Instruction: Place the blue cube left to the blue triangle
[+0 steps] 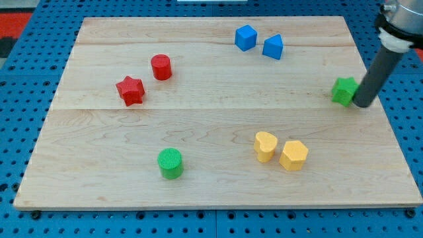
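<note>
I have no jaws, only a rod whose tip (362, 104) rests against the green block (343, 90) at the board's (218, 192) right edge, well apart from the blue cube (245, 37), which already sits just left of the blue triangle (273, 47).

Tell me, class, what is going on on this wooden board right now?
A robot arm's dark rod stands at the view's right edge, my tip right beside the green block, far from its target. The blue cube already sits just to the view's left of the blue triangle, near the view's top. Nothing is touching either blue block. The other blocks lie scattered across the wooden board.
</note>
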